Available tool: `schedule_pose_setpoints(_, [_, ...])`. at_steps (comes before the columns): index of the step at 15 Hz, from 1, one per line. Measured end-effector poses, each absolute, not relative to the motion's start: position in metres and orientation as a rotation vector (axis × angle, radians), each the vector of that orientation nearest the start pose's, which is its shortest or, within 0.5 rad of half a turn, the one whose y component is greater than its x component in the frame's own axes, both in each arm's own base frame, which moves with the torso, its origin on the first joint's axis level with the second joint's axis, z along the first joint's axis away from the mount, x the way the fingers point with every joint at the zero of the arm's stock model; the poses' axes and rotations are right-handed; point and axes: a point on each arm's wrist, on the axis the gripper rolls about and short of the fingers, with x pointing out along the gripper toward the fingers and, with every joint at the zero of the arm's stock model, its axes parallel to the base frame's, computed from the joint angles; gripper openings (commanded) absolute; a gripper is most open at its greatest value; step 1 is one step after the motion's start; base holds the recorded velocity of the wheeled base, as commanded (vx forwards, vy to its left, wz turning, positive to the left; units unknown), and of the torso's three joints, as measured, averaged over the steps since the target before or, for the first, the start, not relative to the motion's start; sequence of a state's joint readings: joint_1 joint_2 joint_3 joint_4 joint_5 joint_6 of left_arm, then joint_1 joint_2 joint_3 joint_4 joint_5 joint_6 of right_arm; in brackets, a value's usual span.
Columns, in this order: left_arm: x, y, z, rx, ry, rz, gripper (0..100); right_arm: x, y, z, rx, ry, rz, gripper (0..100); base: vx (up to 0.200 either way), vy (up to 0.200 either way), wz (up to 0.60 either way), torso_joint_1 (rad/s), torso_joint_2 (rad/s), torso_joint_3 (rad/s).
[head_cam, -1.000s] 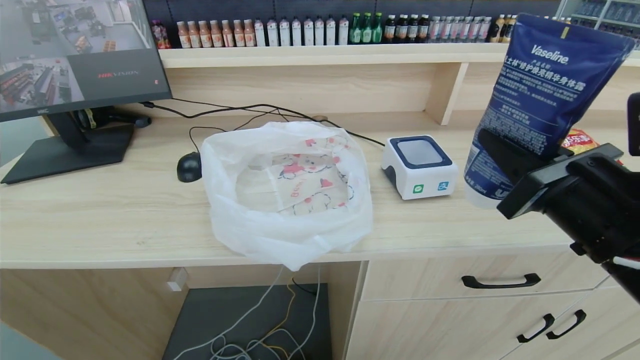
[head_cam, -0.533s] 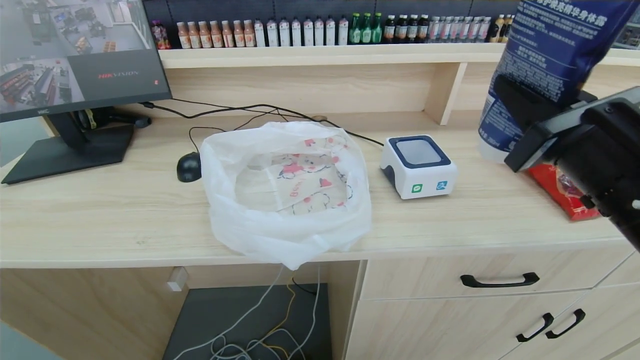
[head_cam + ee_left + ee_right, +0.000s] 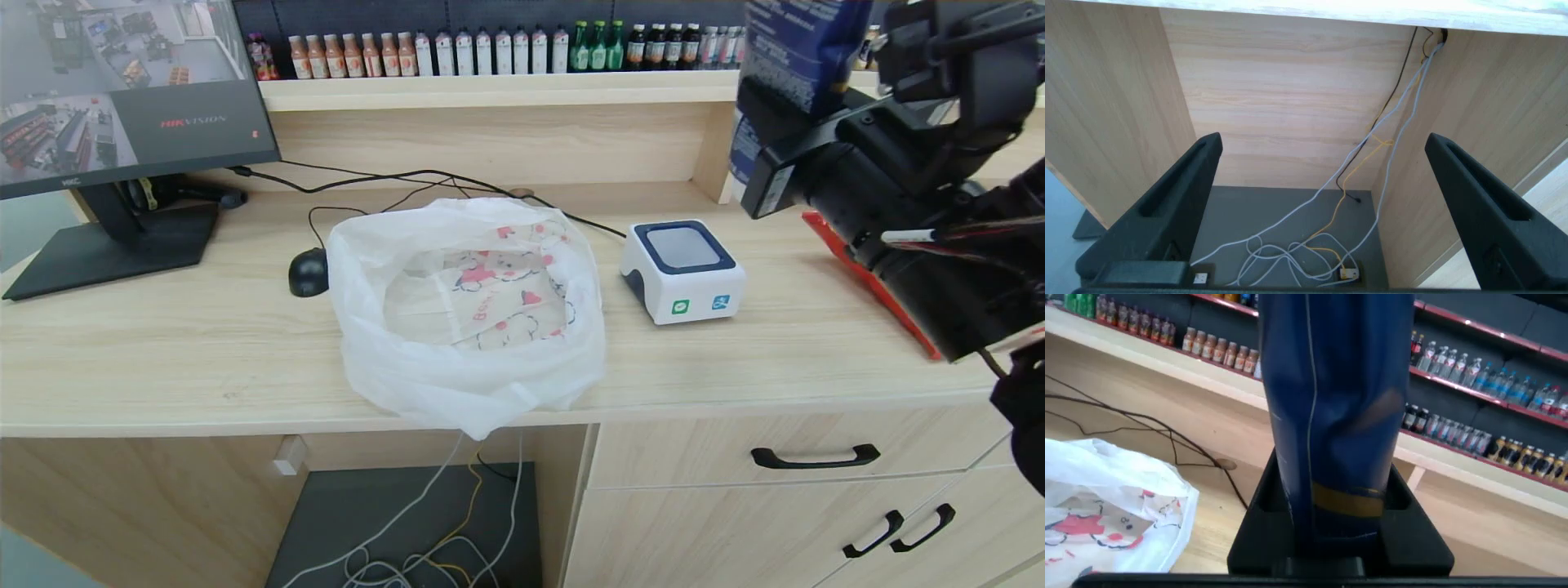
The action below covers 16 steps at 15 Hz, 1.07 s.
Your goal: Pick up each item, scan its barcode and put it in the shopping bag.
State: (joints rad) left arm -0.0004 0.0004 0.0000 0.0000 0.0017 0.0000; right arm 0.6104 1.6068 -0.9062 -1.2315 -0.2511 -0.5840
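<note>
Blue pouch [image 3: 796,49]: clamped in my right end effector [image 3: 1331,505], held high, right of the scanner [image 3: 684,271]. My left end effector [image 3: 1323,145]: jaws apart, empty.

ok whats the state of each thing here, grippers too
blue pouch, held up off the counter in the right gripper
right gripper, shut on the blue pouch
left gripper, open, nothing in it, below the counter
shopping bag, open, standing on the counter
scanner, upright on the counter
red packet, lying on the counter
monitor, on
</note>
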Motion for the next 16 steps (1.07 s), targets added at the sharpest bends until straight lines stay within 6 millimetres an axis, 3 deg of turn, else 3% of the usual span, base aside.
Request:
schedule_pose_setpoints(2, [-0.023, 0.000, 0.075, 0.000, 0.000, 0.001, 100, 0.243, 0.159, 0.290, -0.414, -0.580, 0.241, 0, 0.000, 0.000, 0.00, 0.000, 0.00, 0.000])
schedule_pose_setpoints(11, [-0.023, 0.000, 0.075, 0.000, 0.000, 0.001, 100, 0.291, 0.114, 0.265, -0.781, -0.641, 0.427, 0, 0.000, 0.000, 0.00, 0.000, 0.00, 0.000])
schedule_pose_setpoints(16, [-0.023, 0.000, 0.075, 0.000, 0.000, 0.000, 100, 0.301, 0.104, 0.270, -0.912, -0.736, 0.505, 0, 0.000, 0.000, 0.00, 0.000, 0.00, 0.000])
